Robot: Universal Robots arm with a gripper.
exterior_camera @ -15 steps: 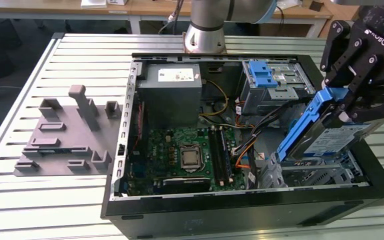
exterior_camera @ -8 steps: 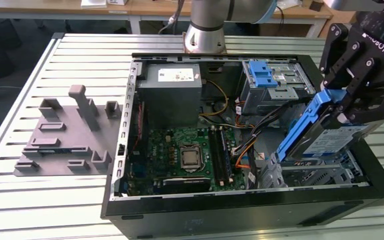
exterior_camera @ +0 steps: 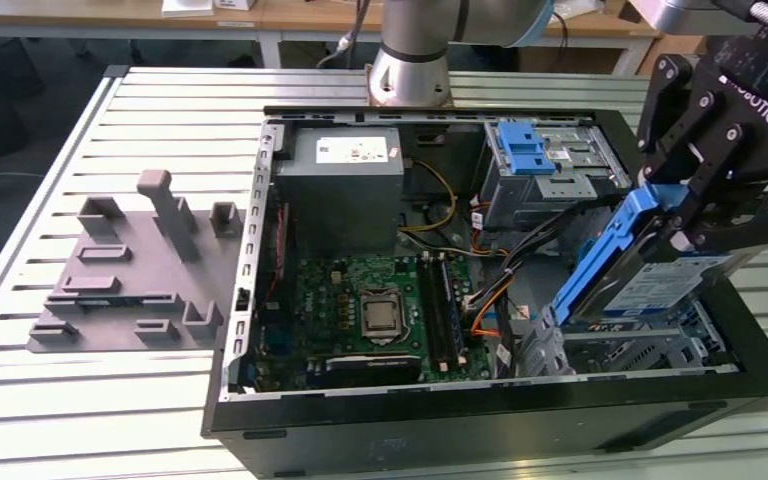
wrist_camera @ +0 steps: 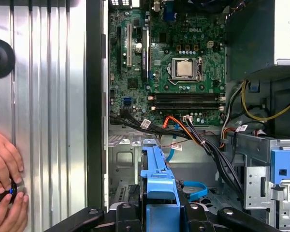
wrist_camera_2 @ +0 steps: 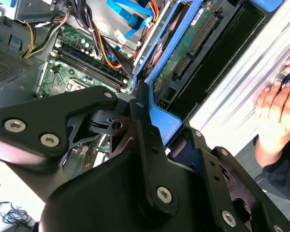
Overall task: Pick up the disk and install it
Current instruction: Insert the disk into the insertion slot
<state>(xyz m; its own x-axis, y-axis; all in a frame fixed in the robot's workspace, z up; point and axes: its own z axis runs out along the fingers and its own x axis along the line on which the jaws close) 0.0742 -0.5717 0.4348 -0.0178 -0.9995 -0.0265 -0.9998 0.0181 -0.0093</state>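
Gripper (exterior_camera: 688, 212) jaws are clenched on the disk (exterior_camera: 631, 285), gripping its upper end by the blue rails. Disk is tilted, its lower end down inside the open computer case (exterior_camera: 491, 415) at the exterior view's right, just above the metal drive cage (exterior_camera: 624, 350) and near the motherboard (exterior_camera: 357, 300). Person's hands (wrist_camera: 2, 162) rest on the slatted surface (exterior_camera: 77, 400) outside the case.
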